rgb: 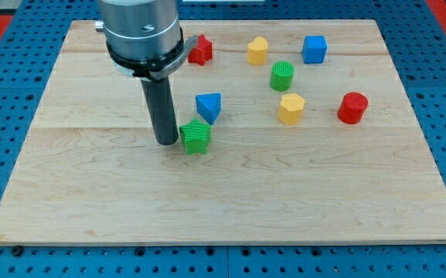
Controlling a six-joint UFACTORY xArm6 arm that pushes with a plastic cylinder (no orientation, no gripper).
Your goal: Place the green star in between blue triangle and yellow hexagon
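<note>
The green star [196,137] lies near the middle of the wooden board. My tip [166,141] rests on the board just left of the star, touching or nearly touching its left side. The blue triangle [208,106] sits just above and slightly right of the star. The yellow hexagon [291,108] lies to the right of the triangle, with a gap of bare wood between them.
A green cylinder [282,76] stands above the yellow hexagon. A red cylinder [352,107] is at the right. A red star [200,50], a yellow block [257,51] and a blue cube [314,49] line the top. The board's edge [223,241] runs along the view's bottom.
</note>
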